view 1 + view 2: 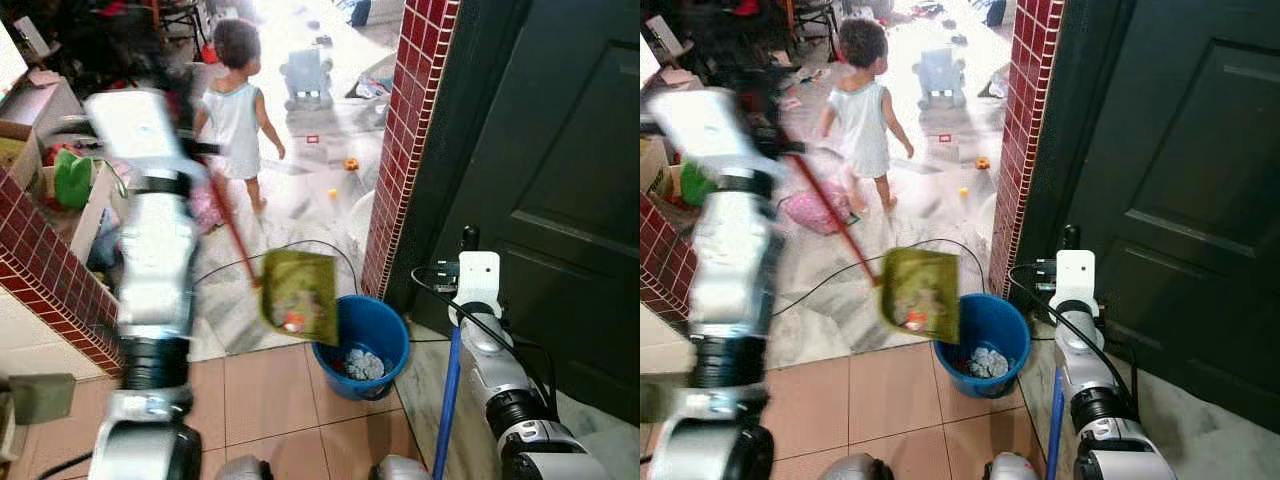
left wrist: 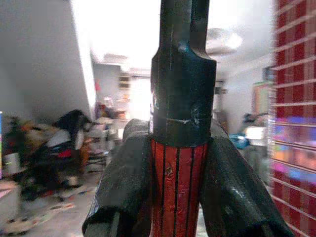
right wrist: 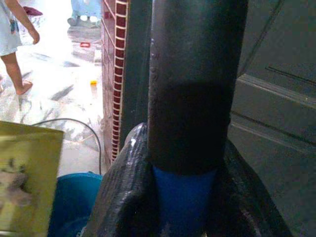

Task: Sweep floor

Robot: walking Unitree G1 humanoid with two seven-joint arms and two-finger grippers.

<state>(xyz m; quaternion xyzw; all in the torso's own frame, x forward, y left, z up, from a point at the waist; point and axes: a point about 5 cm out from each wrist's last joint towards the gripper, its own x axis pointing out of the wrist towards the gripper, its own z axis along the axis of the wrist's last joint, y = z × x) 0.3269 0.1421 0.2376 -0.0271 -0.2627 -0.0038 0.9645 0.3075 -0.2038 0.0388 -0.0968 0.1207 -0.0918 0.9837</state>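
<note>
Tipping dustpan [image 1: 300,295] above blue bucket [image 1: 375,330]: left hand [image 2: 177,197] pinching its red handle, right hand [image 3: 183,197] clamped on blue broom handle [image 1: 448,400]. Tilt slowly, keep pan mouth over bucket.

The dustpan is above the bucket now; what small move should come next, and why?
Probably tip the dustpan further with the left gripper: debris lies in it, and it hangs beside the rim of the bucket, which already holds rubbish.

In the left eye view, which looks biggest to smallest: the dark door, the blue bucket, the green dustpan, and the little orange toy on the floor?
1. Dark door.
2. and 3. Blue bucket and green dustpan look alike; the raised dustpan is nearer the camera, so no ranking.
4. Orange toy.
</note>
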